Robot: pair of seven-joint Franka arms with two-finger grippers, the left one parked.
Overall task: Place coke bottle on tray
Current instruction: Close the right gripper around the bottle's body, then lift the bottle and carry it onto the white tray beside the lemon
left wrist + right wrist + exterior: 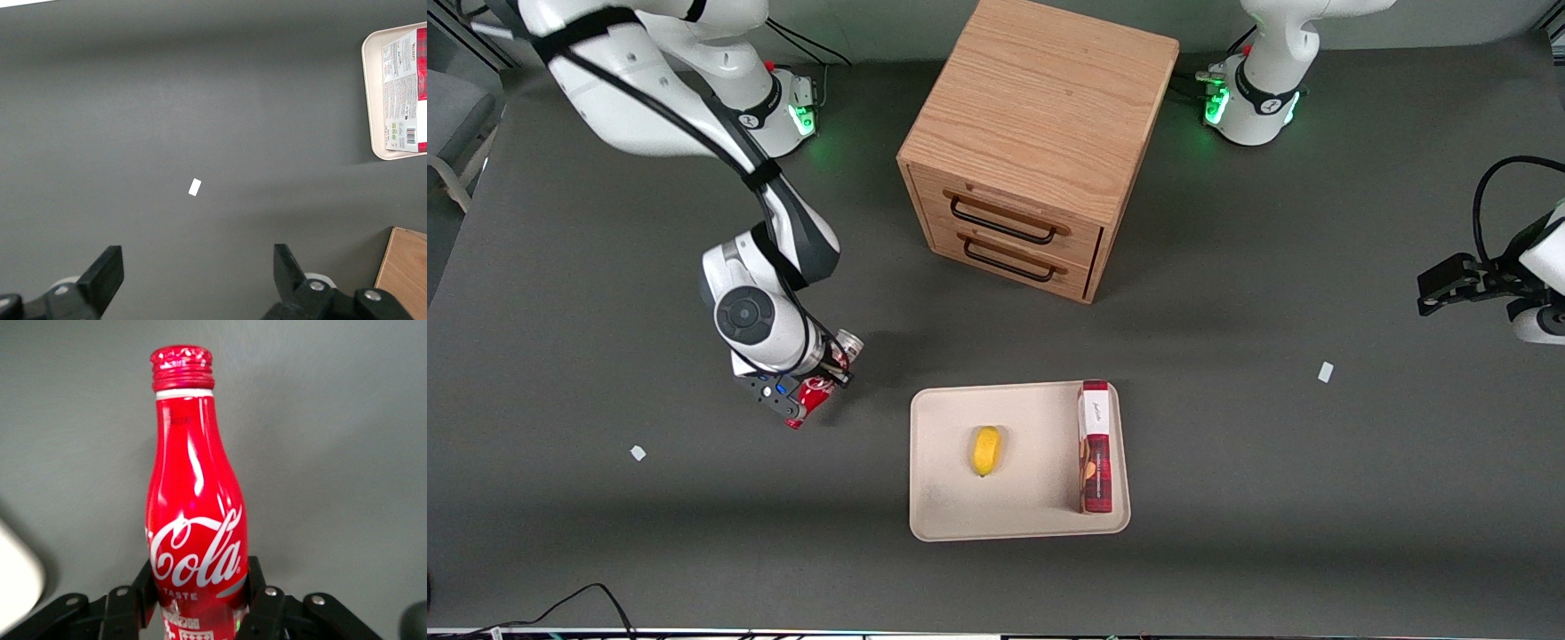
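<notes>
The coke bottle is a slim red bottle with white script lettering and a red cap, and my right gripper is shut on its lower body, one black finger pressed on each side. From the front, the gripper holds the bottle tilted, its silver end up beside the wrist and its red neck pointing toward the front camera. It hangs toward the working arm's end of the table, apart from the beige tray. Whether the bottle touches the table, I cannot tell.
On the tray lie a yellow fruit-shaped object and a long red-and-white snack box. A wooden two-drawer cabinet stands farther from the front camera than the tray. Two small white scraps lie on the dark table.
</notes>
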